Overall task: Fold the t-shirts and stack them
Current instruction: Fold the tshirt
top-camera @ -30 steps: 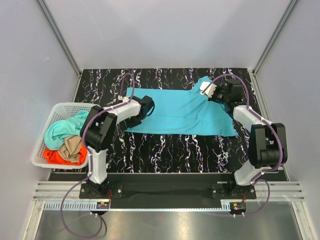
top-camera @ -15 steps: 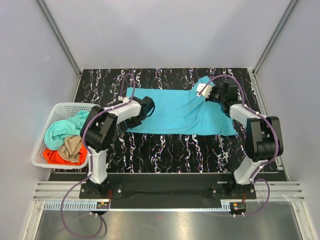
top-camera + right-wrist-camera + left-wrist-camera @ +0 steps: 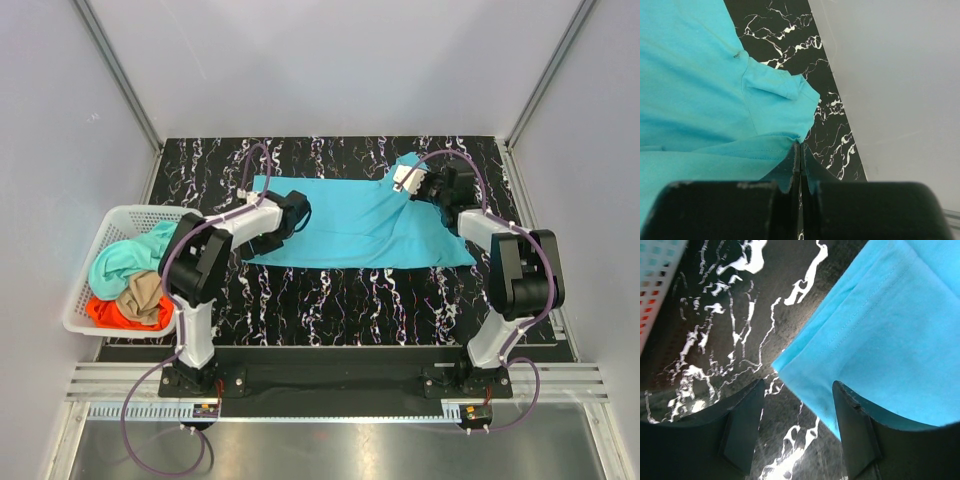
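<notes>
**Q:** What displacement is recorded against the earlier frame?

**A:** The right gripper [image 3: 408, 180] has been carried slightly toward the left of the top view. The right end of the cyan t-shirt [image 3: 350, 225] has been drawn along with it. The shirt's lower right corner is now set a little higher in the frame. No shift is noted at the left gripper [image 3: 297, 213].

**Q:** How is the scene laid out, left to right?

**A:** At the left edge the basket [image 3: 130, 213] is found. A mint-teal t-shirt [image 3: 120, 262], a tan t-shirt [image 3: 145, 292] and an orange-red t-shirt [image 3: 105, 312] are heaped in it. The cyan t-shirt is spread flat across the middle of the table [image 3: 330, 290], with its long axis running left to right.

**Q:** What claw states are to be noted?

**A:** The left gripper is held partly open and nothing is gripped. In the left wrist view the shirt's left corner is seen between its jaws. The right gripper is closed tight, and a fold of the shirt's edge is pinched at its tips, upper right of centre.

**Q:** On which relation does the coming move depend?

**A:** The left corner lies directly ahead of the open left jaws, so that arm is judged the nearer. A closure there is probably required before the shirt can be folded. Open room is provided by the bare strip below the shirt. A narrower strip is left above it. Room is limited at the right by the wall [image 3: 590, 200].
</notes>
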Robot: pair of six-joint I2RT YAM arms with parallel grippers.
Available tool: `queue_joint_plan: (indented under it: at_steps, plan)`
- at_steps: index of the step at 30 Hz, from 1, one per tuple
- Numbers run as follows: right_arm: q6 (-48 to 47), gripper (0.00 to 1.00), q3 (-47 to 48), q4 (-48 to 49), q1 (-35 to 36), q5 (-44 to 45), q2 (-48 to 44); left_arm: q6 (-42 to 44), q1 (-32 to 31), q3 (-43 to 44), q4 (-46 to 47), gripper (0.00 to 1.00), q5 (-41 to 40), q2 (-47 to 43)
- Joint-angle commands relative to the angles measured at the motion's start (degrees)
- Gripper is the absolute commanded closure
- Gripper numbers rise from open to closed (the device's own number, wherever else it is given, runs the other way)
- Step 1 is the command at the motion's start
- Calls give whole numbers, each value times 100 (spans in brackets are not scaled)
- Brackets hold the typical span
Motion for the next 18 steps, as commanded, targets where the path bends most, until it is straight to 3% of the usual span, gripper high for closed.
queue_joint_plan:
  at_steps: [1, 6, 11, 14, 18]
  plan:
    - [134, 100, -138, 356, 56, 60, -306, -319, -15, 612, -590, 37, -362, -571]
    - [266, 100, -323, 470, 56, -10, -429, -356, 28, 903, -400, 33, -452, -783]
    - [433, 100, -350, 558, 56, -81, -464, 451, 424, 1061, 566, 40, 600, -371]
    - [450, 100, -315, 584, 57, -90, -438, 759, 573, 1351, 691, 42, 840, 6]
    - [599, 100, -236, 654, 56, -46, -271, 726, 679, 1755, 446, 41, 499, 394]
